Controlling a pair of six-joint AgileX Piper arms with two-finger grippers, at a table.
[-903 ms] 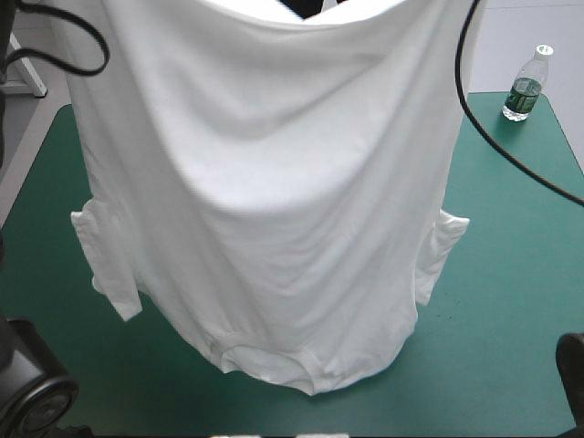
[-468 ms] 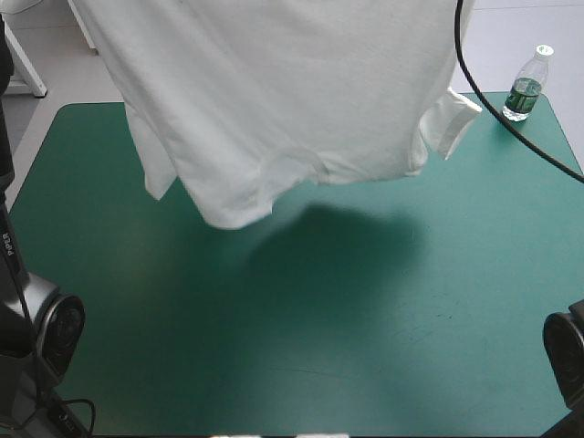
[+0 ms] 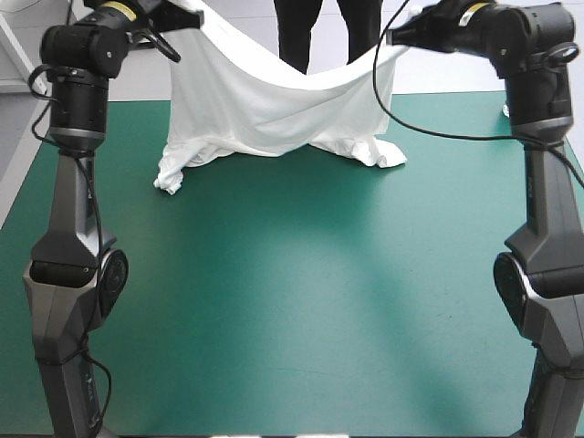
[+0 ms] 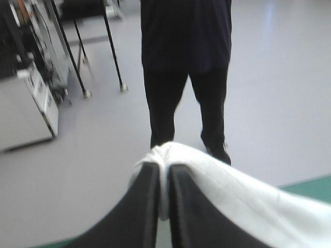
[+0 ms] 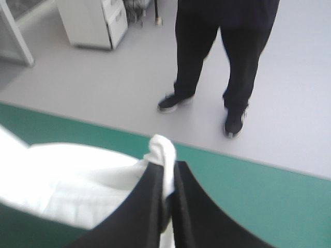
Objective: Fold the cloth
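**Left tool** (image 4: 164, 168): fingers all but closed, with a fold of white T-shirt (image 3: 274, 100) pinched between the tips. It is raised over the far edge of the tabletop (image 3: 301, 292).

**Right tool** (image 5: 168, 164): same state, nipping the opposite top corner at about the same height.

**T-shirt**: strung between the two tools, its held edge sagging in the middle. The cloth drops below both tools, and its lower end lies crumpled on the tabletop near the far edge, with one lump below each tool.

**Axis**: the held edge runs from tool to tool, across the tabletop, and the body runs downward from them. Whether collar or hem points down cannot be told.

**Nearer arm**: neither, as each holds one corner.

**Judgement**: laying it flat depends on the slack bunched directly beneath the tools.
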